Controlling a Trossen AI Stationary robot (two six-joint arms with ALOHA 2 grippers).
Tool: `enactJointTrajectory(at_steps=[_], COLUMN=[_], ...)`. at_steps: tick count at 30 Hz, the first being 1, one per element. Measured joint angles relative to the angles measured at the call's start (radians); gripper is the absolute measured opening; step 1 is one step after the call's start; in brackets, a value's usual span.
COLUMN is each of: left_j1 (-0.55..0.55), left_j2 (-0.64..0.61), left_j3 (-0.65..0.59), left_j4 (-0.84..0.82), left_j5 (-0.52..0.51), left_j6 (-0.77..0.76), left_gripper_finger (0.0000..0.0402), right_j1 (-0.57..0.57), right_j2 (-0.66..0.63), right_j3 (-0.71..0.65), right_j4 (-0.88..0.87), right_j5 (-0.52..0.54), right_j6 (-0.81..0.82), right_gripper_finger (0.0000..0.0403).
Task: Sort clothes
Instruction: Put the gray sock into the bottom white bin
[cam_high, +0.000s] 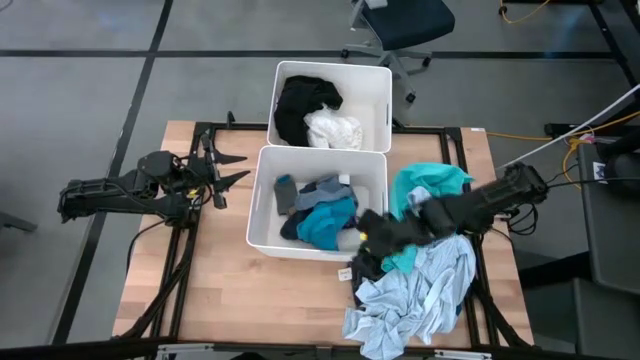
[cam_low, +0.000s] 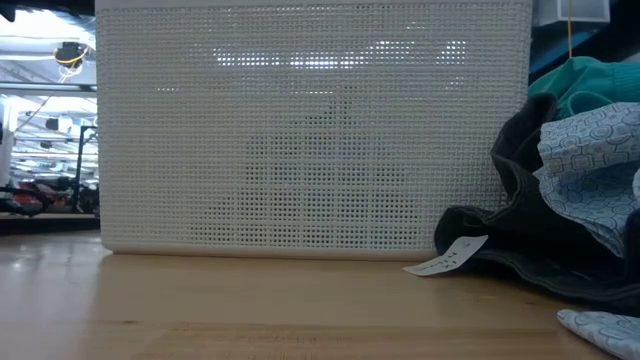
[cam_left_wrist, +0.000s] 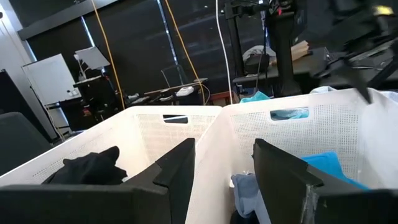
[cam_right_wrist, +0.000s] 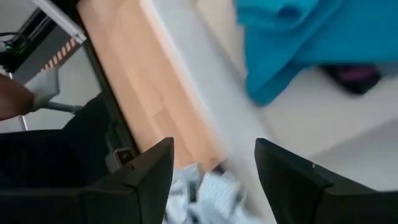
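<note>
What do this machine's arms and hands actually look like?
Both arms are dark, almost black, built of chunky jointed segments. The left hand ends in two slim pointed fingers. Up close, the right hand has two flat, angular black fingers. Thin dark cables trail from the left arm across the table.

The high view is looking straight down on the whole table. The low view is sitting at tabletop level, close against the near bin. The left wrist view is facing across both bins; the right wrist view is looking down at the near bin's edge.
</note>
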Motion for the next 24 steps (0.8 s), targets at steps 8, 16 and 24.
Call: enactJointTrajectory(at_steps=[8, 16, 24], left_j1=[0.000, 0.000, 0.000], left_j2=[0.000, 0.000, 0.000], left_j3=[0.000, 0.000, 0.000], left_j4=[0.000, 0.002, 0.003], left_j5=[0.000, 0.000, 0.000], left_j6=[-0.004, -0.004, -0.005], left_gripper_finger=[0.0150, 0.0150, 0.0150], right_j1=[0.282, 0.523, 0.626], right_j2=[-0.031, 0.016, 0.153], right_j3=[0.000, 0.000, 0.000], right_j4=[-0.071, -0.231, -0.243], right_j5=[0.256, 0.322, 0.077], right_j6=[0.375, 0.947, 1.232], right_gripper_finger=[0.0225, 0.0225, 0.0225])
